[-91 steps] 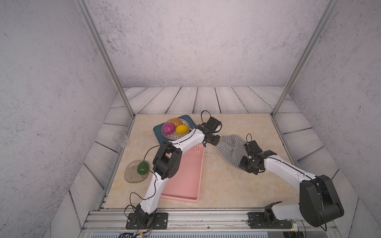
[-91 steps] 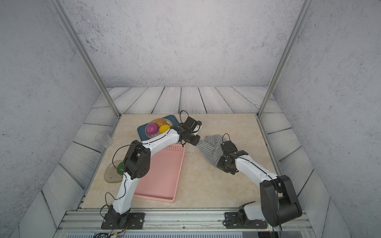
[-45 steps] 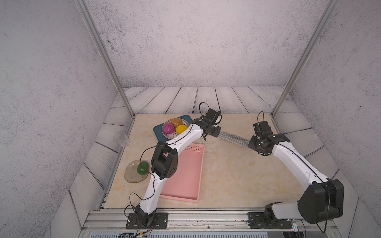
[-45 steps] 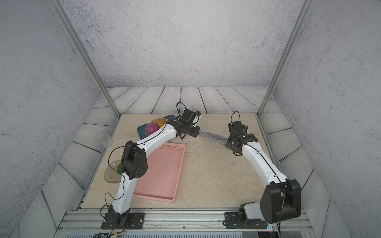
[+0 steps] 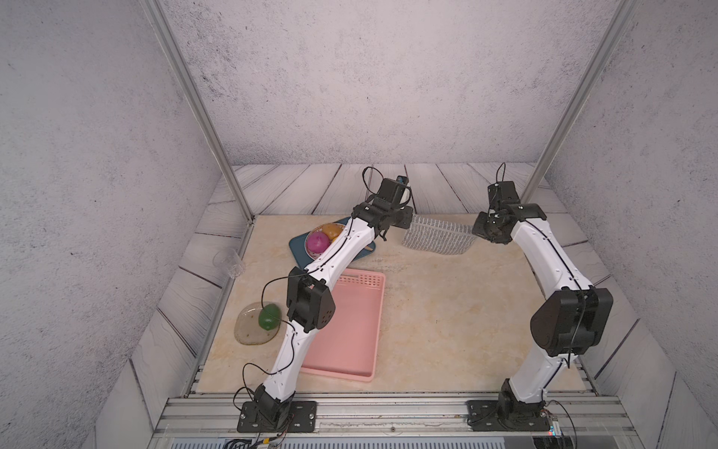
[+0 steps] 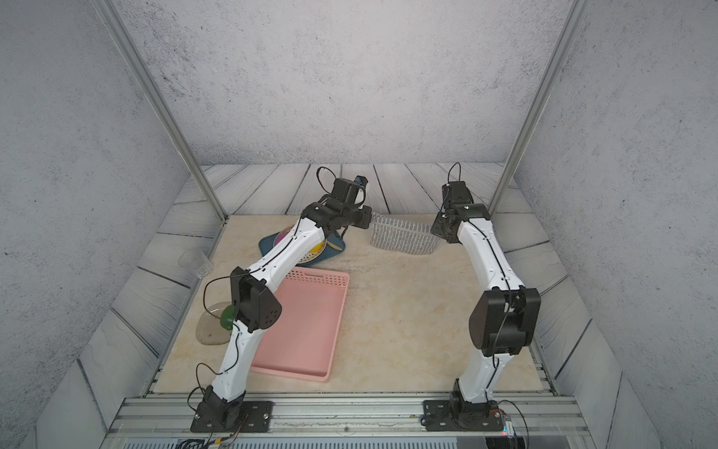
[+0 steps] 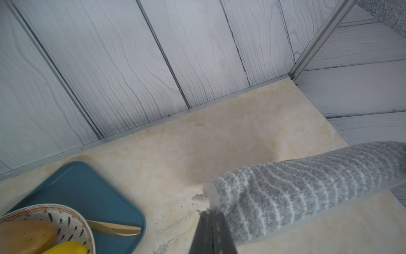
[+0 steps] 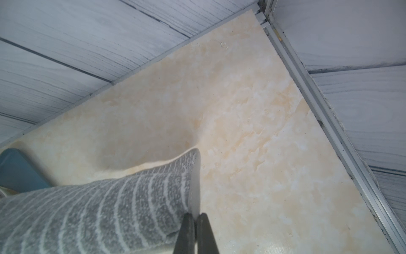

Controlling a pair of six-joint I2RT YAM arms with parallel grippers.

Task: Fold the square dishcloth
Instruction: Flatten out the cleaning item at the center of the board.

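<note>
We have the square dishcloth (image 5: 437,237) strung between the two end effectors, out past the far end of the pink basket (image 5: 349,322). The left end effector (image 5: 408,225) is clamped on one hem and the right end effector (image 5: 474,230) on the opposite hem, with the cloth sagging toward the tabletop (image 5: 447,311). We count one cloth, two end effectors and one basket. At the basket's far end, one blue tray (image 7: 83,187) carries one gold utensil (image 7: 114,228) and one patterned bowl (image 7: 72,217). The bowl holds a pink fruit (image 5: 318,241), an orange fruit (image 5: 331,229) and a yellow fruit (image 7: 66,249). Off the basket's left side, one glass plate (image 5: 248,336) holds one green fruit (image 5: 269,317), and one clear cup (image 5: 229,262) stands farther out.
</note>
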